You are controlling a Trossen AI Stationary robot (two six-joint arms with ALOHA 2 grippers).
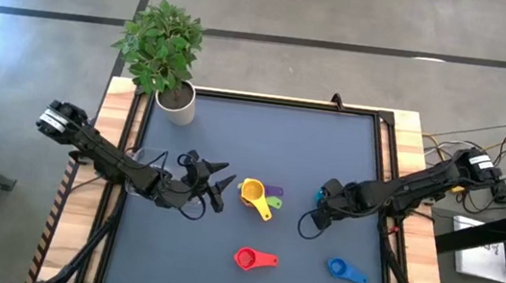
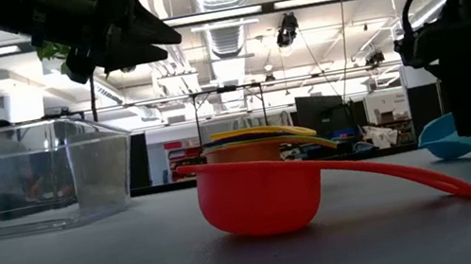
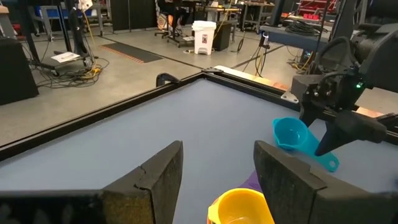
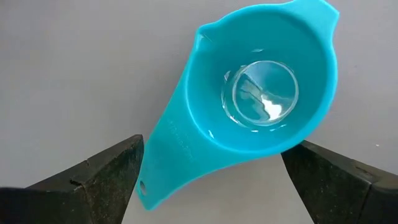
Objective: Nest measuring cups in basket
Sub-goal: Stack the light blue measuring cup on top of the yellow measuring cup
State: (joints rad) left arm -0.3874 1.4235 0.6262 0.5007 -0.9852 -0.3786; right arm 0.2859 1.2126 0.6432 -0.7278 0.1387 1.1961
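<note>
A nested stack of cups [image 1: 258,196] with yellow on top rests on the table's middle; purple and green handles stick out of it. My left gripper [image 1: 220,185] is open just left of the stack, and the yellow cup [image 3: 241,208] lies in front of its fingers. The teal cup [image 4: 261,93] lies upright on the table. My right gripper [image 4: 214,180] is open above it, pointing down, one finger on either side and touching nothing. The red cup [image 1: 253,258] and the blue cup [image 1: 345,270] lie near the front edge. The clear basket [image 2: 32,176] stands at the left.
A white pot with a green plant [image 1: 171,64] stands at the table's far left corner. The table's raised rim [image 3: 186,81] runs along the far edge. Both arms reach in from the sides toward the middle.
</note>
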